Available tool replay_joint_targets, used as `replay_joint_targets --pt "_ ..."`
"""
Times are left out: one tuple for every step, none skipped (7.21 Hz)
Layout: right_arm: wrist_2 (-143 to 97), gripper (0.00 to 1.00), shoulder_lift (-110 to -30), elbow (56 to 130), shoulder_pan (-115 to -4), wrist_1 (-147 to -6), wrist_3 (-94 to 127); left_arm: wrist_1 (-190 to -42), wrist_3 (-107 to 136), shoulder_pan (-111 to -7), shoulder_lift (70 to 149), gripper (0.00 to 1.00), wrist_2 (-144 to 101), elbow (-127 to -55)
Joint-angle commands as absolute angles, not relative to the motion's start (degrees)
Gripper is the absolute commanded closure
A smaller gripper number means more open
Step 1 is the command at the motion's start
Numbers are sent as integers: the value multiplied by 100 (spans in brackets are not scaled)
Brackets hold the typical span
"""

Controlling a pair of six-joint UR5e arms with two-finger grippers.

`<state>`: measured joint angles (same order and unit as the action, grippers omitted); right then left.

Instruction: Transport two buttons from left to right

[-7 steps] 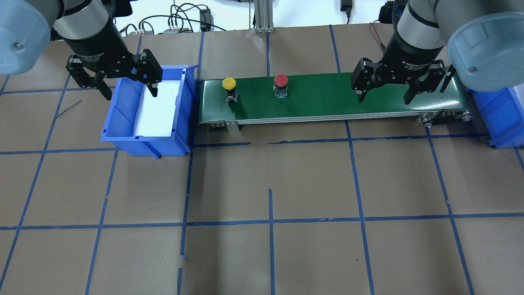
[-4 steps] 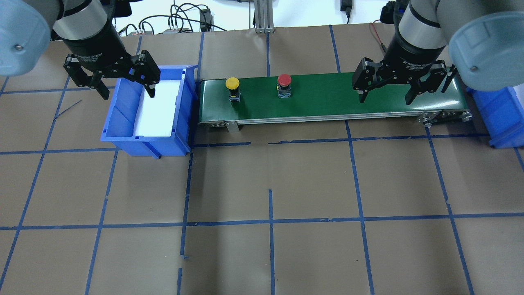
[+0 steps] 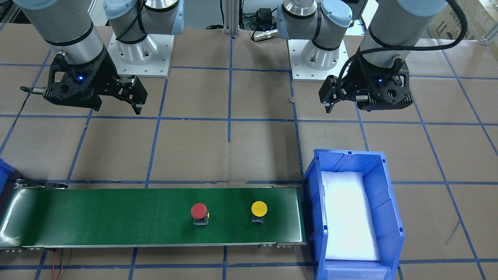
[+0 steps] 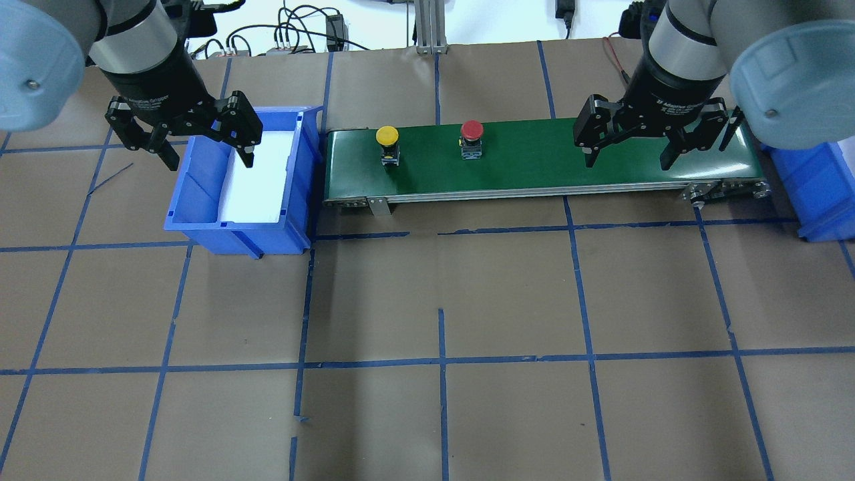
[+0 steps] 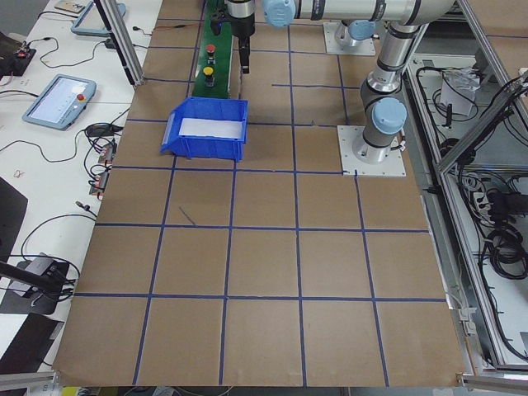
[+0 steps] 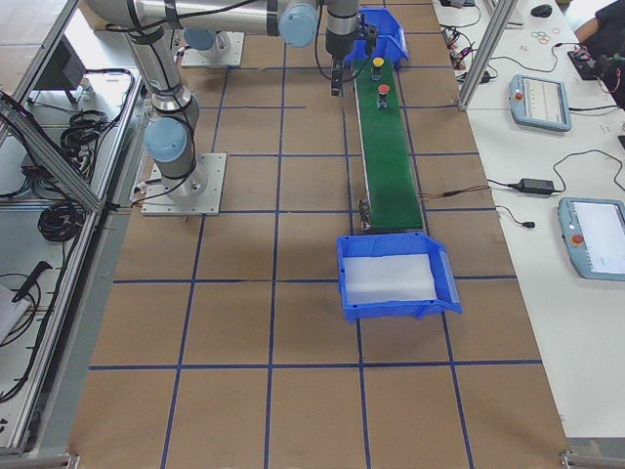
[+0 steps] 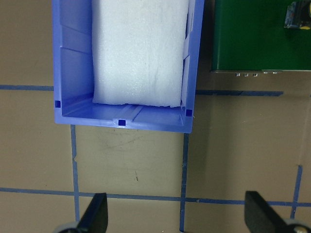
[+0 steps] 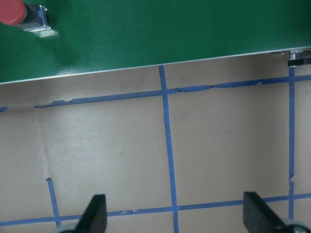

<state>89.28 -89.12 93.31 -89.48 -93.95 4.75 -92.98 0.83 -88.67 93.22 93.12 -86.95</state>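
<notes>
The yellow-capped button and the red-capped button stand upright on the green conveyor belt, yellow at its left end, red near mid-left. They also show in the front view, red button and yellow button. My left gripper is open and empty above the table by the front edge of the left blue bin. My right gripper is open and empty above the table in front of the belt's right part, well right of the red button. The right wrist view catches the red button at its top left corner.
The left blue bin holds only a white foam pad. A second blue bin stands past the belt's right end. Brown table paper with blue tape lines lies in front of the belt. Cables lie behind the table's far edge.
Both buttons have moved to the right along the belt. My left gripper has shifted slightly by the front edge of the bin. My right gripper has stayed in place.
</notes>
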Motion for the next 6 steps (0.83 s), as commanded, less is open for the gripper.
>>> replay_joint_targets --pt "8930 0 -8912 9334 -8930 -9404 475 -9290 97 -8851 9299 0 9246 -8736" --pt "8930 0 -8903 9334 -8921 -9430 475 -9281 97 -8868 9299 0 9246 -8736" --pt "8930 0 -8903 9325 -8930 -9431 475 -9281 88 -8868 9299 0 9263 -8728" --pt "8930 0 -8903 9325 -8904 -9431 475 -9281 88 -8894 9299 0 9307 -8728" --pt "8921 0 -8903 9316 -8921 -9431 483 -9281 88 -8886 9299 0 9282 -8728" --pt "8921 0 -8903 9316 -8921 -9431 483 -9281 88 -8886 9299 0 9255 -8736"
